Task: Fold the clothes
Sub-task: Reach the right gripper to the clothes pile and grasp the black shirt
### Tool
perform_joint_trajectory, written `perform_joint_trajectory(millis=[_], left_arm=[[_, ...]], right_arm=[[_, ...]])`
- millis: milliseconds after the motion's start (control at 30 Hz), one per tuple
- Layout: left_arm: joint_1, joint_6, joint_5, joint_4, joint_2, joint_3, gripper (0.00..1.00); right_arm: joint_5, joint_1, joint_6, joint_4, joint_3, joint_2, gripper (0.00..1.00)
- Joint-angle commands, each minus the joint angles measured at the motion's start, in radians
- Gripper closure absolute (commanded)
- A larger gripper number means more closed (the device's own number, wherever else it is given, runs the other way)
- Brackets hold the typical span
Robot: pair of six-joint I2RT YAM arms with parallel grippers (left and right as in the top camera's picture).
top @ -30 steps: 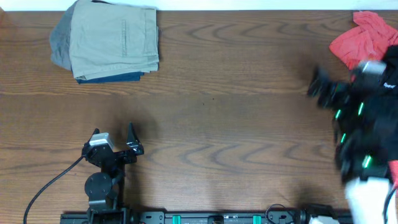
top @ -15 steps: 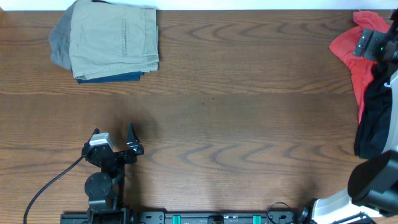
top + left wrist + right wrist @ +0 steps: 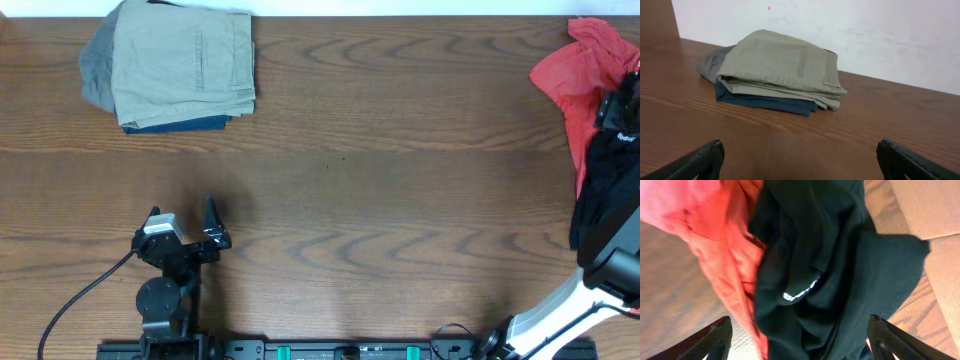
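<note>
A folded stack of khaki, grey and navy lies far left on the table. A red shirt is bunched far right, touching the black shirt. That shirt is crumpled at the right edge, white lettering in a fold, its length running near to far. The right gripper is spread wide over it, gripping nothing. The left gripper is spread wide too, empty.

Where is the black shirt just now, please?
The black shirt lies crumpled at the right edge of the table in the overhead view, touching the red shirt on its far side; the right wrist camera looks down on both.
</note>
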Motion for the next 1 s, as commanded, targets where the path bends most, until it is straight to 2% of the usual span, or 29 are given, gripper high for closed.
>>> perform_joint_trajectory(millis=[0, 100, 300, 433, 733, 900, 967], left_arm=[[0.004, 0.014, -0.016, -0.035, 0.000, -0.019, 0.02], [0.004, 0.014, -0.016, -0.035, 0.000, -0.019, 0.02], [0.004, 0.013, -0.016, -0.035, 0.000, -0.019, 0.02], [0.004, 0.014, -0.016, -0.035, 0.000, -0.019, 0.02], [0.004, 0.014, -0.016, -0.035, 0.000, -0.019, 0.02], [0.004, 0.014, -0.016, -0.035, 0.000, -0.019, 0.02], [0.004, 0.013, -0.016, -0.035, 0.000, -0.019, 0.02]], right_arm=[[0.042, -0.018, -0.037, 0.003, 0.016, 0.032, 0.16], [0.035, -0.029, -0.048, 0.009, 0.016, 0.057, 0.16], [0.001, -0.029, -0.048, 0.033, 0.016, 0.085, 0.30], [0.001, -0.029, -0.048, 0.055, 0.016, 0.104, 0.31], [-0.061, -0.029, -0.048, 0.095, 0.016, 0.123, 0.43], [-0.080, -0.029, -0.048, 0.098, 0.016, 0.124, 0.44], [-0.066, -0.031, -0.048, 0.100, 0.016, 0.124, 0.50]])
